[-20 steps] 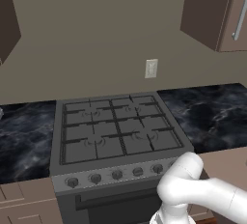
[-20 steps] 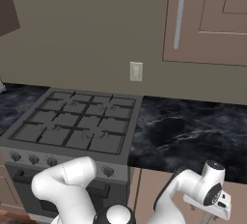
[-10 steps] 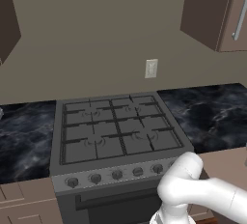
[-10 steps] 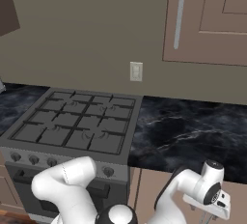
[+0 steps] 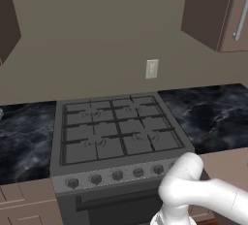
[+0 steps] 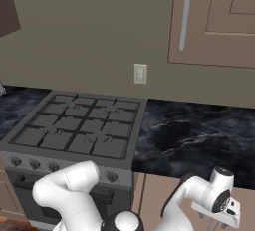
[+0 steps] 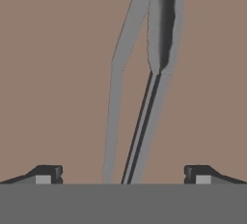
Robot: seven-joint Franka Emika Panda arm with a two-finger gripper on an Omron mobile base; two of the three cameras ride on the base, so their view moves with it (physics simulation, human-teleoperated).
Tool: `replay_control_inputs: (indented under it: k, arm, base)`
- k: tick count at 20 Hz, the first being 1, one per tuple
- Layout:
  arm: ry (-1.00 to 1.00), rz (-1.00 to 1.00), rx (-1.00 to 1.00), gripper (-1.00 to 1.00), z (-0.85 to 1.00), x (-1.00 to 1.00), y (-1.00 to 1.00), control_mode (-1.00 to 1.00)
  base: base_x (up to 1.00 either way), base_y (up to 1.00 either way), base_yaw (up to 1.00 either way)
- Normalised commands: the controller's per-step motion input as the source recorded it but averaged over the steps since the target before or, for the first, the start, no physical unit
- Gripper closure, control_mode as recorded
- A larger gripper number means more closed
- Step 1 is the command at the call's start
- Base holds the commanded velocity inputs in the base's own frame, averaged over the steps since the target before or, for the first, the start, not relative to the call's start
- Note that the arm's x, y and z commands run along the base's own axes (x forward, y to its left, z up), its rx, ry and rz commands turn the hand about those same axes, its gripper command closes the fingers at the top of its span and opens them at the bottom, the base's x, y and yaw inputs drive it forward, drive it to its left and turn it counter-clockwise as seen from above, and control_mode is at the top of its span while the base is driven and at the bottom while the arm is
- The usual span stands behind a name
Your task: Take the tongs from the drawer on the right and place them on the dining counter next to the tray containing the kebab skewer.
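The slim silver-grey tongs point(image 7: 144, 117) lie on the brown floor of the drawer point(image 7: 58, 73), their two long arms running away from the hand and meeting at the far end. My gripper point(image 7: 123, 175) is open just above them, one dark fingertip point(image 7: 48, 174) on each side of the near ends of the arms, touching nothing. In the right base view my hand point(image 6: 219, 202) hangs low in front of the brown cabinet fronts, below the counter's edge. The dining counter, the tray and the kebab skewer are out of view.
A grey gas stove point(image 5: 116, 132) stands ahead, flanked by a narrow black marble counter point(image 6: 199, 135). Brown wall cabinets point(image 6: 214, 21) hang above on the right, and a wall socket point(image 6: 141, 73) sits behind the stove. My white arm point(image 6: 69, 190) bends low in front of the oven.
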Motion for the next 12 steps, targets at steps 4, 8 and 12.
replay_control_inputs:
  k: [4, 8, 12]
  arm:
    - [0.00, 0.00, 0.00, -1.00, -0.05, 0.00, -0.02, -1.00]
    - [0.00, 0.00, 0.00, -1.00, -0.14, 0.01, 0.00, -1.00]
    - [0.00, 0.00, 0.00, -1.00, -0.17, 0.03, 0.00, -1.00]
  base:
    - [0.00, 0.00, 0.00]
    - [0.00, 0.00, 0.00]
    - [0.00, 0.00, 0.00]
